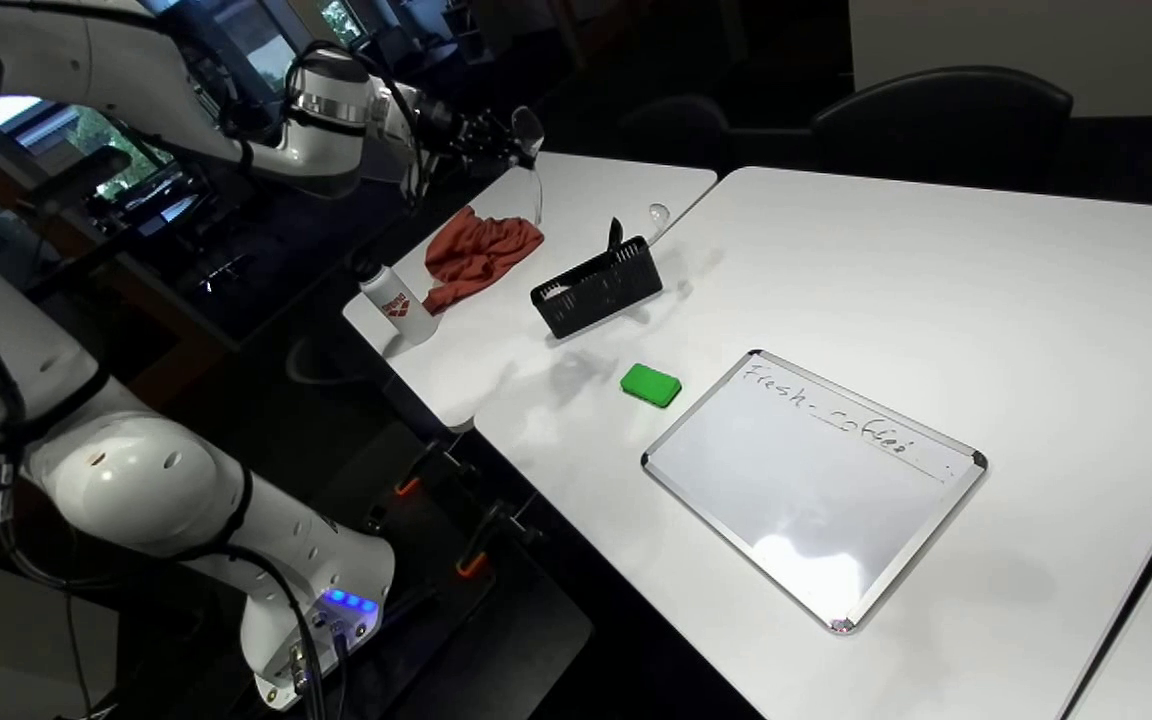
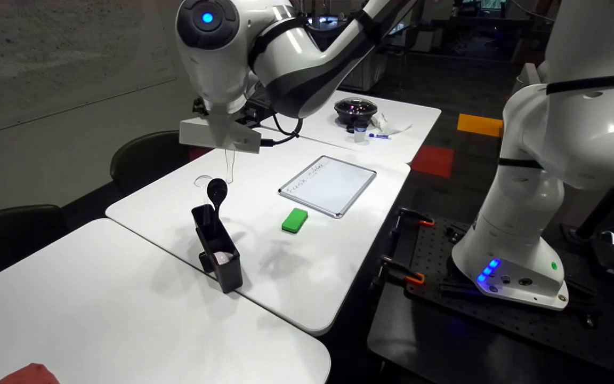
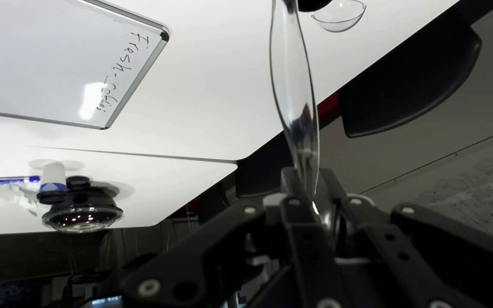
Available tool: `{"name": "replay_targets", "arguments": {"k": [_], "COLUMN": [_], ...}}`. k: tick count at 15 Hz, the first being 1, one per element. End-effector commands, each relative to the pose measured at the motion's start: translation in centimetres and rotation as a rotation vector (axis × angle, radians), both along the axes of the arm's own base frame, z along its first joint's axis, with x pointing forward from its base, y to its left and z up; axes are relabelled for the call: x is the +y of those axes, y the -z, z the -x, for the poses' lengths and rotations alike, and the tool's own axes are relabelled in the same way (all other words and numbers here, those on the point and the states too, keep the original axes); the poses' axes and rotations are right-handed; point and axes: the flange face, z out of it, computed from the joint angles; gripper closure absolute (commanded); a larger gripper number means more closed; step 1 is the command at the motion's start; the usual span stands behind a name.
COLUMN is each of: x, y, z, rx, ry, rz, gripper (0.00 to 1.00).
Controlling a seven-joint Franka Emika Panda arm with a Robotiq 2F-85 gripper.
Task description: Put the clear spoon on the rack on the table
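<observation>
My gripper is shut on a clear spoon near its bowl end, with the handle pointing away from the jaws. In the exterior views the gripper is up in the air and the clear spoon's handle hangs down. The rack is a narrow black slotted holder standing on the table; it also shows in an exterior view. A black spoon and another clear spoon stand in it, bowls up. The held spoon is above the table, apart from the rack.
A green eraser and a whiteboard lie on the table. A red cloth and a white bottle are at one end. A dark lidded bowl, a cup and a marker are at the far end.
</observation>
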Motion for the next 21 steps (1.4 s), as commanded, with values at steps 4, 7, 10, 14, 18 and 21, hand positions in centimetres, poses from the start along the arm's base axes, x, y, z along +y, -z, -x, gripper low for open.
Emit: {"name": "replay_targets", "arguments": {"k": [4,7,10,14,18,21], "x": [-11.8,-14.8,-16.7,-17.2,-17.6,-17.6], "y": [-0.1,3.6,7.2,8.8,9.5,10.7], "z": [1.2,1.4,1.4,1.3,1.2,0.3], "rx": [0.012,0.113,0.247,0.307,0.326,0.347], "ry": [-0.073,-0.120,-0.150,-0.163,-0.170,-0.223], "rz": [-0.317,-0.399,-0.420,-0.428,-0.429,-0.410], "gripper": [0.96,0.96,0.96,0.86,0.86,0.96]}}
